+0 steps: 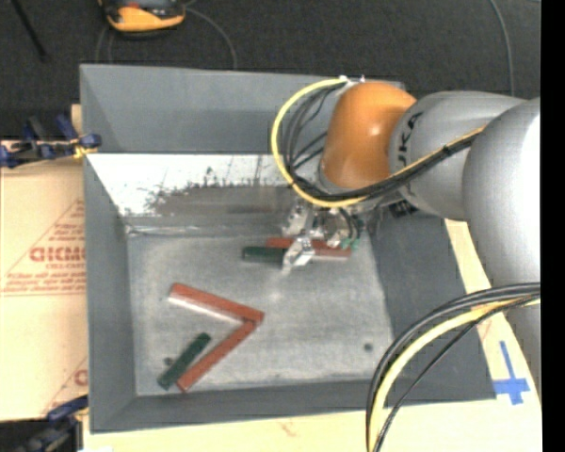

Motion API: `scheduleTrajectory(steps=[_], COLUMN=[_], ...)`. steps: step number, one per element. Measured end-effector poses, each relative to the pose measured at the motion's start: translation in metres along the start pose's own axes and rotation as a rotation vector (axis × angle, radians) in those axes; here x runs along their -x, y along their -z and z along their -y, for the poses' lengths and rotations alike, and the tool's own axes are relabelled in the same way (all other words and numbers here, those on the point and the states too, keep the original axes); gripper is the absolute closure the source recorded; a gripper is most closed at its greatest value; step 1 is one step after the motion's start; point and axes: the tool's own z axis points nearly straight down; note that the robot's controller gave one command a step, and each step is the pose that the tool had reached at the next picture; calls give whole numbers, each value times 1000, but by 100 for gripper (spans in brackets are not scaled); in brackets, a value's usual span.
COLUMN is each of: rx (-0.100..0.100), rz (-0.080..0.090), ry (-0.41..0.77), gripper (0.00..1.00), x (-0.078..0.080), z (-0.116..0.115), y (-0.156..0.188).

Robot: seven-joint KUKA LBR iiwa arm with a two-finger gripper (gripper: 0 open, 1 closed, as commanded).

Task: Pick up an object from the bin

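Since the gripper (301, 250) sits low over the back-middle of the bin (169, 111) floor, close to the far wall, the likely candidates are the two thin sticks right under it: a dark green stick (262, 251) poking out to its left and a red stick (279, 244) running under it toward the right. The two lie partly side by side, touching or nearly so. Honestly I can't tell whether the gripper is open or clamped on either one, since the wrist hardware blocks that spot. My guess is they're light, rigid plastic or wooden bars, so weight's no issue, but they're flat and low against the metal floor and could skid or pivot if caught off-centre. I'd grab across the narrow width near the middle of the length so it doesn't swing. The arm comes in from the right, with the orange cover (358, 139) and looped cables above the wrist, pointing pretty much straight down. Well apart, at front-left, sit two more red bars (212, 301) in a V and another green bar (186, 360).
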Motion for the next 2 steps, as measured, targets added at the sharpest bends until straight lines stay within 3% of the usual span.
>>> scheduleTrajectory(steps=[1, 2], rx=[0, -8], rz=[1, 5], ry=[0, 45], gripper=[100, 100], x=[0, -18], z=[0, -5], y=[0, 145])
